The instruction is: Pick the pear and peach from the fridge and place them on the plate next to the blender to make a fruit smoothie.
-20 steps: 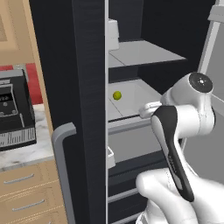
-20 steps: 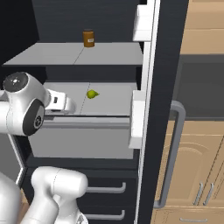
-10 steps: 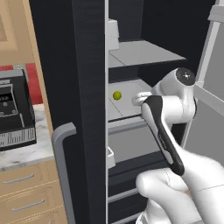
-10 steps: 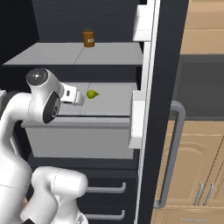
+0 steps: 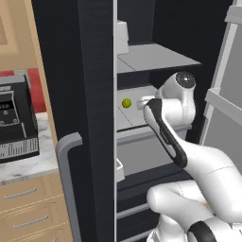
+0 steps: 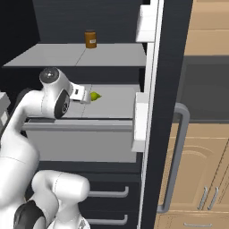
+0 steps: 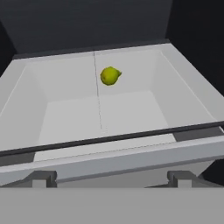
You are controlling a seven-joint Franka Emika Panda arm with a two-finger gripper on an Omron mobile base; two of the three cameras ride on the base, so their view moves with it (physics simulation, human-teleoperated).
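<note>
Since the frame 0.5 s back, we see the arm has pushed further into the fridge [image 5: 94,71], so the gripper [image 6: 80,94] now sits just short of the pear [image 6: 94,95] vs a clear gap before; pear itself hasn't shifted.

Pear lies on the clear shelf above the grey drawer [image 7: 183,87], ahead of the fingers and a bit above centre in hand view, about midway between the shelf's front and back edges, apart from both side walls. It lies on its side: long axis roughly horizontal in hand view, narrow end pointing right w/ slight upward tilt. In right base view the narrow end points away from the gripper.

Finger tips [image 7: 41,177] show as two small grey stubs at the bottom of hand view, set wide apart, nothing between them, not touching the pear.

Right base view adds an orange-brown jar [image 6: 91,39] on the upper shelf, well above the fingers. Left base view adds a black appliance [image 5: 16,120] on the counter [image 5: 28,165] outside the fridge, plus the door's grey bar handle [image 5: 66,179].
</note>
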